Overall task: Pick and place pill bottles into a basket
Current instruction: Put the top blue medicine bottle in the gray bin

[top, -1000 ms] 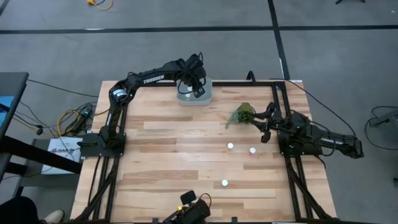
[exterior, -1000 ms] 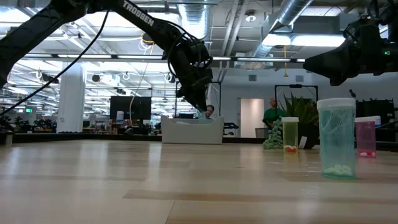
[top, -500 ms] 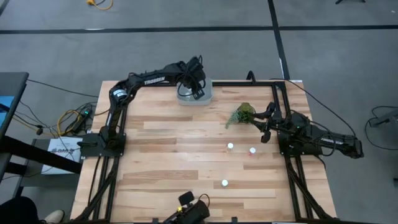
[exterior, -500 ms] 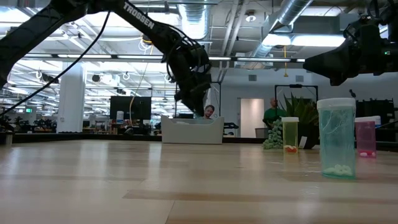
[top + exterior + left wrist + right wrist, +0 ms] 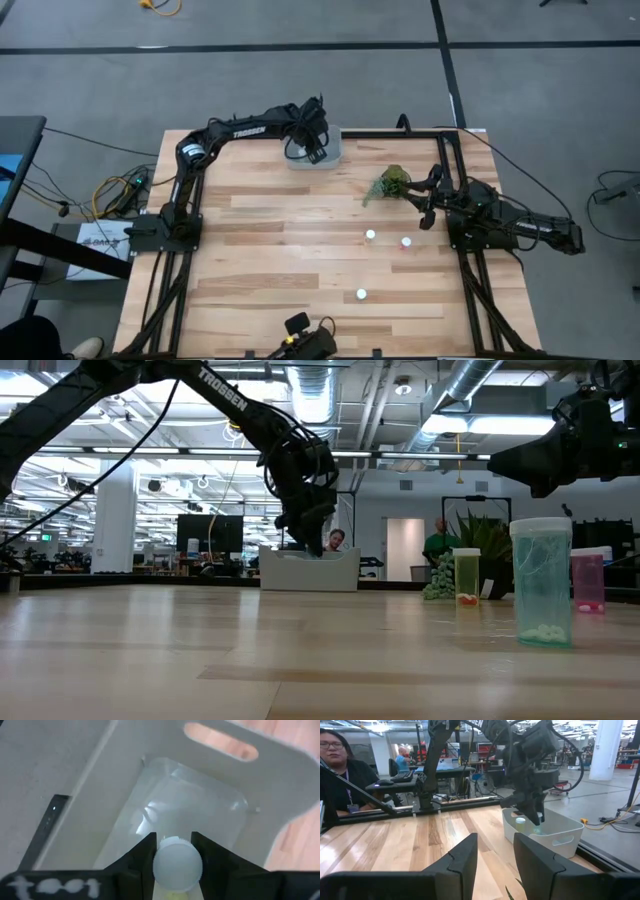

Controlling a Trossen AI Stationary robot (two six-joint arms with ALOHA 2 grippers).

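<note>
Left gripper (image 5: 176, 851) is gripping a white-capped pill bottle (image 5: 177, 864) directly over the basket (image 5: 331, 152) at the table's far edge. Right gripper (image 5: 495, 851) is waiting with fingers apart near the plant (image 5: 390, 182); three bottles (image 5: 371, 235) are standing on the table (image 5: 260, 240)

Even, bright overhead light is seen on the pale wooden plank desk (image 5: 300, 230) from above, with only faint shadows. In the low view, glare is given off by ceiling strip lights toward 12 o'clock, and the dark arms are rendered as silhouettes. In the left wrist view, the translucent pale rectangular plastic basket (image 5: 200, 785) is washed out and soft, and the round white bottle cap (image 5: 177, 860) is blurred.
</note>
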